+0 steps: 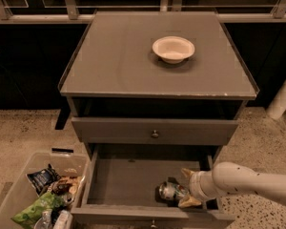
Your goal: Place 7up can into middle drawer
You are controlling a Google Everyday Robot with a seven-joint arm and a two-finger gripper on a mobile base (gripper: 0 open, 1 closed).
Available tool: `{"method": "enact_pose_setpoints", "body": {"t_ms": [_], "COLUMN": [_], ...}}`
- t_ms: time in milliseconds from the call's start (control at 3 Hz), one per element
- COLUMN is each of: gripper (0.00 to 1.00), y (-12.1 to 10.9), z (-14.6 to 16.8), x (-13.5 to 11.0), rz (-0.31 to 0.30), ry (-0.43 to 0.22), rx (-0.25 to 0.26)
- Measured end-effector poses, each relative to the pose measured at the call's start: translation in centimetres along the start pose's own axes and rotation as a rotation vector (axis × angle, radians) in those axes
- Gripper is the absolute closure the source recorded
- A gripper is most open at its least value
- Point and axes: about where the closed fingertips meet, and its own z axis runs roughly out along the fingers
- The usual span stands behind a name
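Lying inside the middle drawer (128,180), toward its front right corner: 7up can (170,191), on its side or steeply tilted, silver end turned away from the gripper (185,189), long axis roughly in line with the arm. Gripper: one only, down in the drawer, entering over the right wall, the can directly at its tip. Hold: released. Judgement: can already within the drawer; the next move calls for a retreat straight back from the can. Beyond and above the gripper: white bowl (173,48) on the cabinet top (119,56). Past the can, outside the drawer: bin (19,185) of snack packets.

7up can (170,191) in middle drawer (126,180), jaws at its right
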Motion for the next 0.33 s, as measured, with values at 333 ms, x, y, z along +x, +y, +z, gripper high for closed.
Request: {"method": "enact_pose_setpoints", "body": {"t_ms": [333], "gripper": [0.0], "y": [0.0], "z": [0.0], "x": [0.0], "rz": [0.0], "ry": [0.0], "rx": [0.0]}}
